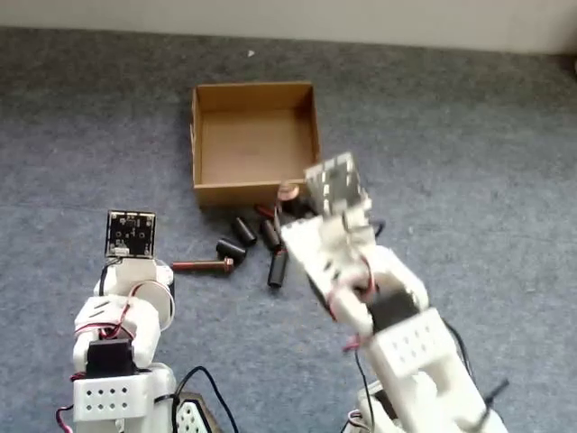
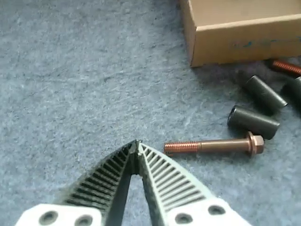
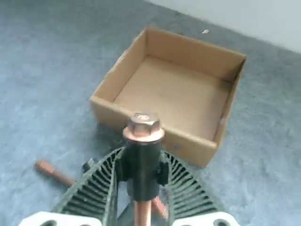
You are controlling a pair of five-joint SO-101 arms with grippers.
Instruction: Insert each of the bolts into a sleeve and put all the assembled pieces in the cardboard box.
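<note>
Left gripper (image 2: 137, 147) was shut on nothing in front of the cardboard box (image 2: 240, 42), near a loose bolt (image 2: 214, 145) and loose sleeves (image 2: 254, 122) not yet joined, and the right gripper (image 3: 141, 157) squeezed one bolt-in-sleeve piece (image 3: 143, 128) by the box's front wall, not yet inside.

Box (image 1: 239, 192): behind everything else.
Sleeves (image 1: 231, 250): loose, just before the box's front wall.
Loose bolt (image 1: 200, 265): left of the sleeves, head toward them.
Left gripper (image 2: 137, 146): near the loose bolt's threaded end.
Right gripper (image 3: 141, 157): before the box, holding a sleeved bolt (image 3: 143, 129).
</note>
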